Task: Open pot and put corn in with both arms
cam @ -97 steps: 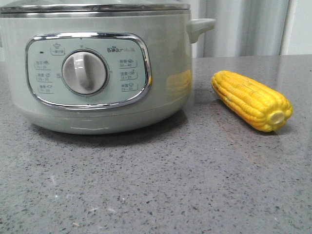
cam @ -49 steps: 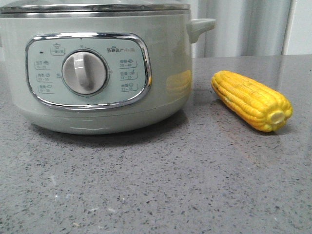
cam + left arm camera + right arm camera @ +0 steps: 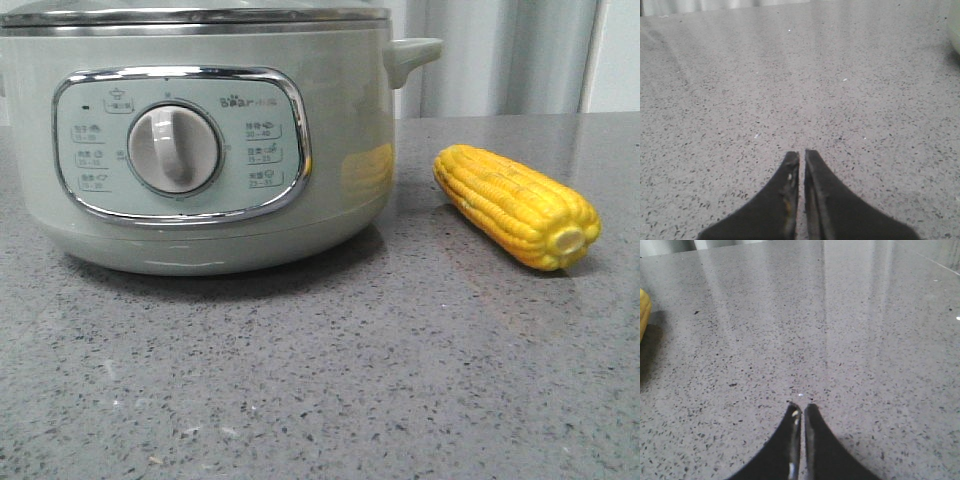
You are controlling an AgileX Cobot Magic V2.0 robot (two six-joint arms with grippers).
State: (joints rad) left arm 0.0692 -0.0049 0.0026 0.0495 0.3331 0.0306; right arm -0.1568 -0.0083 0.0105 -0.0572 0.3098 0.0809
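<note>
Okay, front view first: the pot [image 3: 195, 140] fills the upper left of the frame, lid [image 3: 195, 15] seated on its rim, control panel [image 3: 180, 145] and dial [image 3: 173, 149] facing me, side handle [image 3: 410, 55] jutting right. The corn [image 3: 515, 205] lies flat on the grey speckled counter [image 3: 320, 380] at right centre, near the pot but not touching it, so I judge it's laid out for an easy side pick. Its long axis runs diagonally, from upper left toward lower right, with the pale stub end [image 3: 570, 240] pointing at me and to the right. On the left wrist view, the left gripper [image 3: 802, 154] has its fingers pressed nearly together, holding nothing, over bare counter, a sliver of pot at the upper right edge. Right wrist view: the right gripper [image 3: 801, 406] likewise closed up and empty, with a bit of yellow corn at the left edge. Neither arm shows in the front view. Nothing started yet, I reckon; lid comes first.
</note>
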